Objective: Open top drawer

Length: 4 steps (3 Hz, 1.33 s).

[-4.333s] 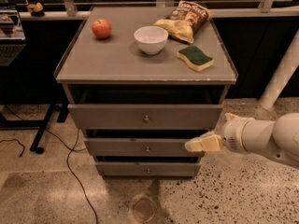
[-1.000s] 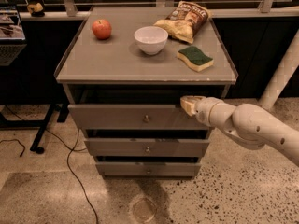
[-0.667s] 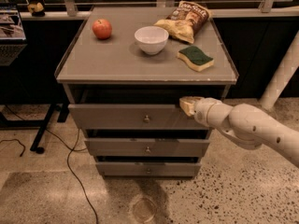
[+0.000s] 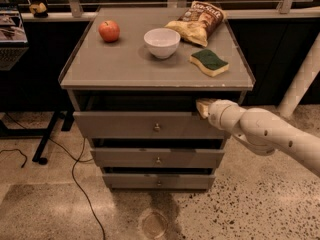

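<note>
The top drawer (image 4: 125, 125) is the widest of three grey drawers in the cabinet, with a small round metal knob (image 4: 157, 128) at its centre. It stands pulled out a little, with a dark gap above its front. My gripper (image 4: 202, 106) sits at the upper right edge of this drawer front, just under the cabinet top. My white arm (image 4: 270, 134) reaches in from the right.
On the cabinet top (image 4: 125, 66) lie a red apple (image 4: 109, 31), a white bowl (image 4: 161, 42), a chip bag (image 4: 200, 21) and a green-yellow sponge (image 4: 209, 62). The middle drawer (image 4: 158, 158) and bottom drawer (image 4: 158, 181) are below. A black cable (image 4: 80, 184) runs over the floor on the left.
Since the oldest frame my gripper has moved in from out in front of the drawers to the top drawer's upper right edge. Over the last second my gripper has moved only slightly.
</note>
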Motion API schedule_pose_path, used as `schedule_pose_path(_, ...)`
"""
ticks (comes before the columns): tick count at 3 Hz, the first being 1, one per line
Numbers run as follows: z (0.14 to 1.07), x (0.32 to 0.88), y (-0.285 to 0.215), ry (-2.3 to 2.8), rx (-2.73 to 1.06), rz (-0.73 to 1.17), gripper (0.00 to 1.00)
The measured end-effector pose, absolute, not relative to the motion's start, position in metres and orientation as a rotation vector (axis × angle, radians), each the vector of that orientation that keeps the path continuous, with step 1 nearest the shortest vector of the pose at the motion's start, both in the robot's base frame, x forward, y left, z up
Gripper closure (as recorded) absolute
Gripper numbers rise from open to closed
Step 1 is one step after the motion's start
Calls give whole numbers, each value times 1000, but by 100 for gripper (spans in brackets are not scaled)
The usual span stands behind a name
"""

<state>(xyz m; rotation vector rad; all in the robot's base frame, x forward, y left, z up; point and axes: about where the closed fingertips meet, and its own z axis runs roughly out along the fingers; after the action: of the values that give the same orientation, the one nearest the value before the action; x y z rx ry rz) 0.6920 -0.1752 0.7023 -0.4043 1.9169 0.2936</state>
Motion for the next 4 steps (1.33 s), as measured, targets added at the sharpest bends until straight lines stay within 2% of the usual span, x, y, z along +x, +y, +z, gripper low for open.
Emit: schedule_pose_path(4, 675, 689, -176, 2024, -425, 273, 100)
